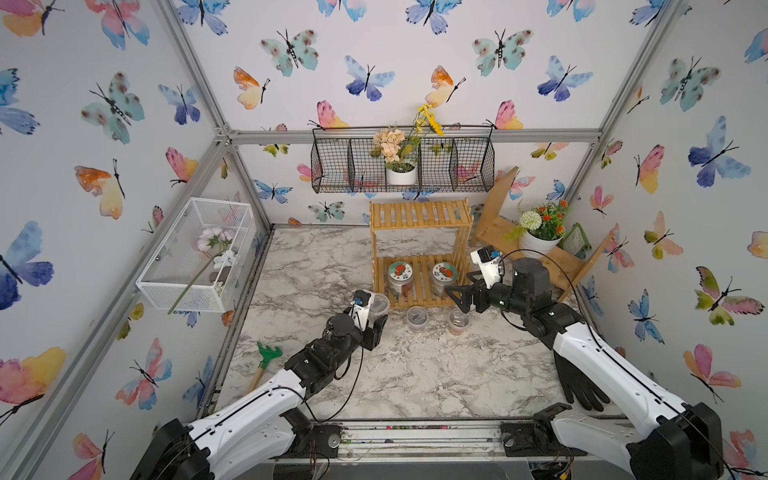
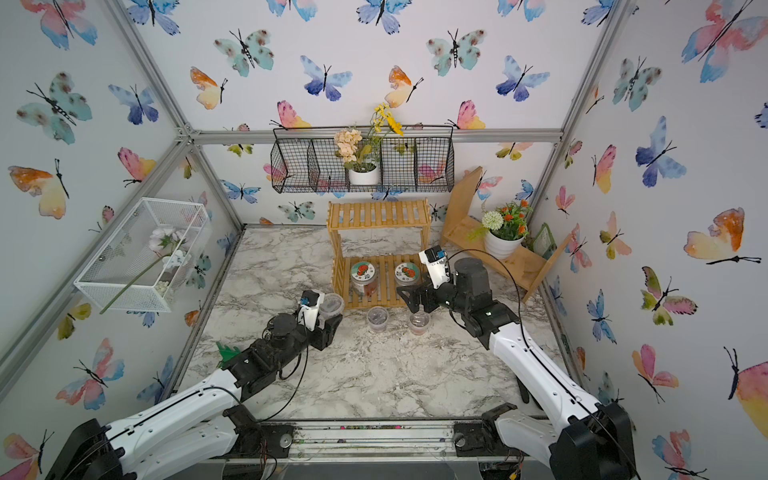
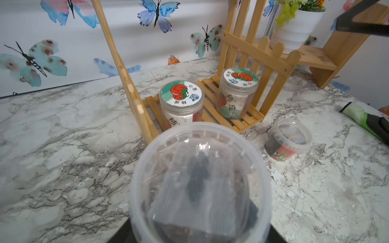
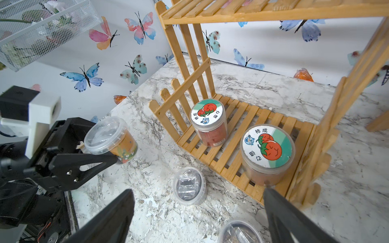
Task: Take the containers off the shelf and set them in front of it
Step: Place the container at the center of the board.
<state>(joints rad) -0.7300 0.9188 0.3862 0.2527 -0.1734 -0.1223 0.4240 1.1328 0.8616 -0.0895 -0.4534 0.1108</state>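
Here: round clear-plastic cup [image 4: 109, 137] in left gripper [image 4: 101, 150], beside slatted bamboo shelf [image 4: 250, 117].

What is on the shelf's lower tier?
Two lidded jars stand upright on the lower slats of the shelf: the left jar and the right jar. Nothing else shows there. Lids and labels mostly cover their contents.

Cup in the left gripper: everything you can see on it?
The small cup is clear plastic with a clear lid, an orange printed label round its wall and a dark packet inside. It stands nearly upright, clamped in the left gripper, beside the front corner of the shelf, over the marble table. Whether its base touches it cannot be told.
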